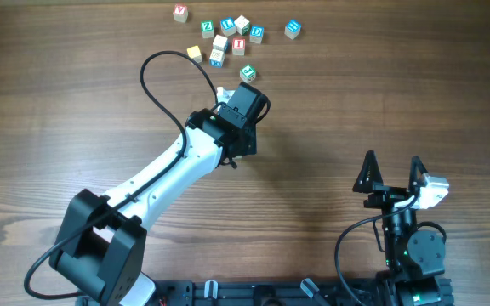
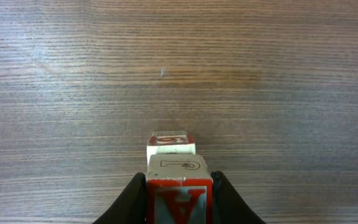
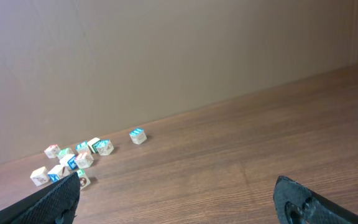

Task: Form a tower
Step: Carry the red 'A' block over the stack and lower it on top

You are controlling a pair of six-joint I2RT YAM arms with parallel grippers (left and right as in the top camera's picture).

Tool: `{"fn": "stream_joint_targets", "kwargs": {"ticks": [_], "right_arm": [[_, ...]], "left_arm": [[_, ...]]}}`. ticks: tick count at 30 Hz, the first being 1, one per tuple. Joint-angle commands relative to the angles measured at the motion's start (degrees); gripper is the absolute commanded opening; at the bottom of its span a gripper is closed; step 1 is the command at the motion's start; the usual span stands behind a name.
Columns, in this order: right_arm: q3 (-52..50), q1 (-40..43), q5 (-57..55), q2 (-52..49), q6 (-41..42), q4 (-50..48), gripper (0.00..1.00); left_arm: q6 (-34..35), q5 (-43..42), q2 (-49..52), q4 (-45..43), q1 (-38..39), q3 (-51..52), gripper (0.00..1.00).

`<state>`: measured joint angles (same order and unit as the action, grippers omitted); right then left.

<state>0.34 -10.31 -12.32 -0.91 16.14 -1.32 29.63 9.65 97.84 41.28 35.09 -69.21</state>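
Holding: my left tool [image 2: 178, 179] pinches a red-framed wooden letter cube [image 2: 179, 194] by its sides.
Handling: probably light, rigid, slippery.
Right tool [image 1: 391, 158]: wide, five o'clock.

A robot lab bench: a white arm [image 1: 173, 166] and a black arm [image 1: 411, 242] stand at a bare wooden table [image 1: 381, 93] before a plain wall [image 3: 166, 56], with toy letter cubes [image 1: 292, 29] scattered.

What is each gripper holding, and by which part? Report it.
Left gripper clamps a red-edged letter-A cube by its opposite side faces. Right gripper holds nothing.
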Motion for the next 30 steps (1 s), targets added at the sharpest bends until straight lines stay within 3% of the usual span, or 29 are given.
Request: {"fn": "stream_joint_targets", "kwargs": {"ticks": [1,15,19,30], "right_arm": [[0.0,0.2,-0.8,0.3,-1.0,-0.3,1.00],[0.0,0.2,-0.8,0.3,-1.0,-0.3,1.00],[0.0,0.2,-0.8,0.3,-1.0,-0.3,1.00],[0.0,0.2,-0.8,0.3,-1.0,-0.3,1.00]], "left_arm": [[-0.9,1.4,0.4,-1.0,-0.5,0.3,0.19],[-0.4,1.4,0.4,0.3,-0.5,0.3,0.20],[-0.4,1.4,0.4,0.0,-0.5,0.3,0.30],[-0.4,1.4,0.4,-0.6,-0.5,0.3,0.45]]}}
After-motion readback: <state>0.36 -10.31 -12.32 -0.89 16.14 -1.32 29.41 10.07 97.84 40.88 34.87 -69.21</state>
